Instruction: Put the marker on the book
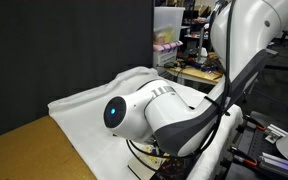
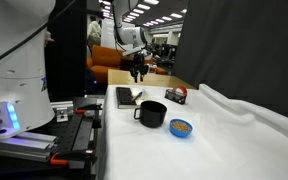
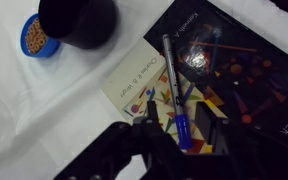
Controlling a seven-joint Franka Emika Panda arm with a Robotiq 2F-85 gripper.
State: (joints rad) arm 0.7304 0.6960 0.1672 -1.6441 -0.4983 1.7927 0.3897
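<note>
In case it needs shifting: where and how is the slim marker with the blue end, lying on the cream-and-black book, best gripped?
Grip the slim marker mid-barrel, coming straight down from above, jaws closing across its narrow width. It lies flat on the cream-and-black book, so only its long sides are free.

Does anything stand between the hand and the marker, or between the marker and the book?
Nothing visible does. In the wrist view the marker already lies on the book, with the hand close above it; the black mug stands aside.
</note>
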